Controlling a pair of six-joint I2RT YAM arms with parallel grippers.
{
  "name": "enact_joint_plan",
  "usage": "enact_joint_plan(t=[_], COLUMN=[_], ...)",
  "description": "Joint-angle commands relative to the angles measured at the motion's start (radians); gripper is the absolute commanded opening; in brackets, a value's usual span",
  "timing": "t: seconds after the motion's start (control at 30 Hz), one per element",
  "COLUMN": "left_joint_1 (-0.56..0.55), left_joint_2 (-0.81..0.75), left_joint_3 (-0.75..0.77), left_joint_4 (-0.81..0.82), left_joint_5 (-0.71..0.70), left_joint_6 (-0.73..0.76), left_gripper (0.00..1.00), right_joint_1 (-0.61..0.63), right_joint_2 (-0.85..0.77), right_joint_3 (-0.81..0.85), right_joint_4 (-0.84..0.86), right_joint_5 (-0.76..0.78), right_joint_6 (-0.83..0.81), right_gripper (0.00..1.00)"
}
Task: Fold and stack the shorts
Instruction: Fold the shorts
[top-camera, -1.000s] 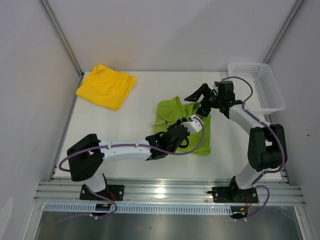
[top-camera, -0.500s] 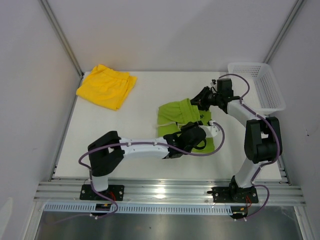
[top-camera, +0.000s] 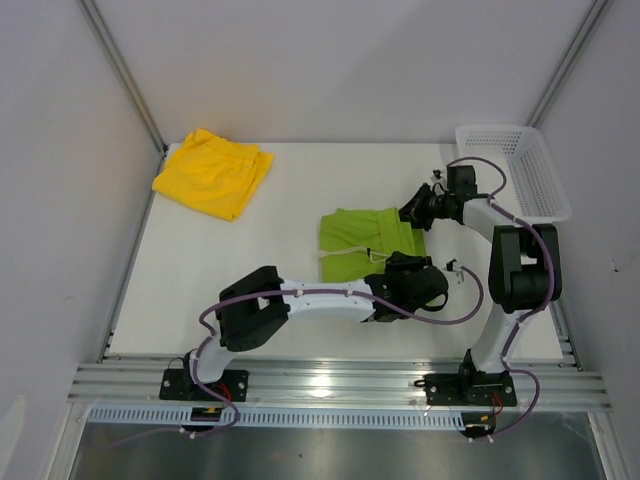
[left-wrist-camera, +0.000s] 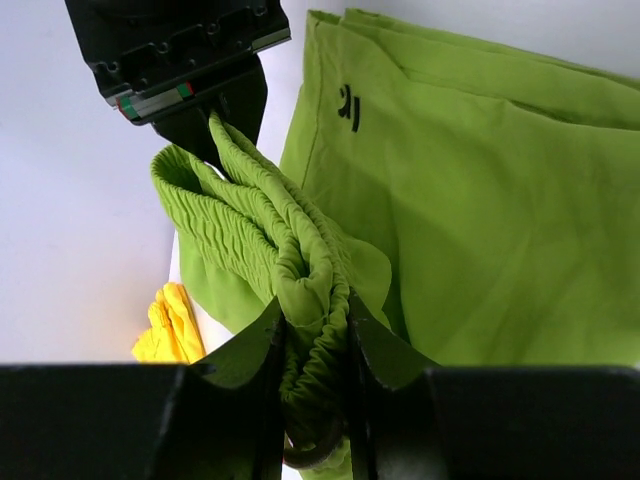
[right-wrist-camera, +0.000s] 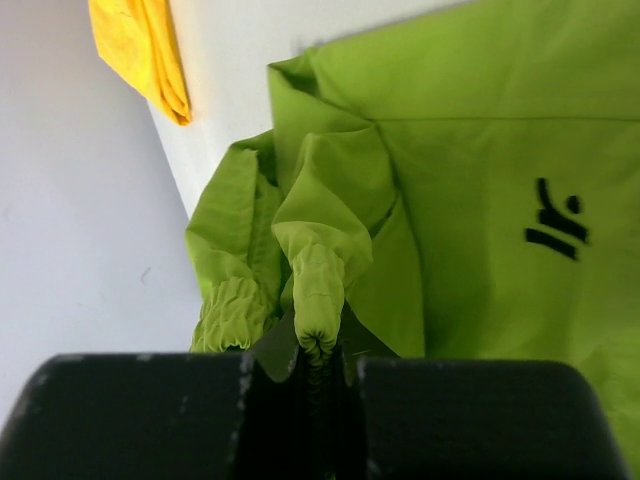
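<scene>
Lying at the far left corner of the flat white table (top-camera: 180, 260) is a pair of bright yellow soft cloth shorts (top-camera: 212, 172), in a flat heap, well apart from both arms. Near the middle of the table sits a pair of lime green soft cloth shorts (top-camera: 360, 238), spread mostly flat. A small dark logo (left-wrist-camera: 348, 106) shows on the flat green cloth. The green shorts are bunched up at their right end, where both pincers have hold of them. The left gripper (top-camera: 402, 268) reaches across the table to the near right side of the green shorts. Its two black fingers (left-wrist-camera: 262, 345) are almost closed, with a thick roll of the crinkled waistband squeezed between them. The right gripper (top-camera: 412, 213) is at the far right corner of the green shorts. Its jaws are pressed nearly all the way together on a thin fold of green cloth, and the fold sticks out of them. The yellow shorts peek in at the edge of both wrist views. Sitting at the far right edge of the table is a white plastic mesh basket (top-camera: 525, 185), apart from both pairs of shorts
</scene>
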Motion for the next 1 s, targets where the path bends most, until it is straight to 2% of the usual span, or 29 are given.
enact_joint_plan(t=[0.0,0.17,0.23,0.27,0.3,0.47,0.5,0.57,0.63,0.7,0.8,0.97], left_joint_1=[-0.055,-0.058,-0.058,-0.058,-0.058,-0.034,-0.028,-0.005,0.026,0.047,0.102,0.201], left_joint_2=[0.04,0.109,0.123,0.126,0.129,0.111,0.099,0.053,0.014,-0.056,-0.179,-0.354], left_joint_3=[0.099,0.149,0.167,0.167,0.17,0.155,0.15,0.115,0.085,0.042,-0.05,-0.219], left_joint_4=[-0.071,-0.1,-0.099,-0.093,-0.08,-0.03,-0.025,0.009,0.045,0.07,0.13,0.222], left_joint_5=[0.041,0.095,0.138,0.167,0.179,0.268,0.311,0.352,0.414,0.454,0.549,0.673], left_joint_6=[0.033,-0.02,-0.046,-0.051,-0.059,-0.147,-0.18,-0.212,-0.264,-0.322,-0.406,-0.529], left_gripper=[0.04,0.07,0.13,0.21,0.34,0.53,0.65,0.99,0.99,0.99,0.99,0.99], right_joint_1=[-0.033,-0.054,-0.06,-0.062,-0.062,-0.096,-0.096,-0.097,-0.097,-0.102,-0.105,-0.09], right_joint_2=[0.046,0.132,0.167,0.178,0.195,0.221,0.224,0.221,0.206,0.195,0.175,0.176], right_joint_3=[0.065,0.129,0.152,0.158,0.167,0.2,0.206,0.212,0.212,0.212,0.212,0.252], right_joint_4=[0.046,0.048,0.074,0.096,0.104,0.121,0.121,0.123,0.115,0.101,0.098,0.083], right_joint_5=[0.001,-0.045,-0.086,-0.104,-0.118,-0.129,-0.129,-0.122,-0.091,-0.063,-0.043,-0.003], right_joint_6=[-0.081,-0.128,-0.119,-0.113,-0.109,-0.096,-0.095,-0.09,-0.09,-0.09,-0.092,-0.112], right_gripper=[0.01,0.03,0.06,0.08,0.09,0.15,0.18,0.47,0.71,0.78,0.83,0.86])
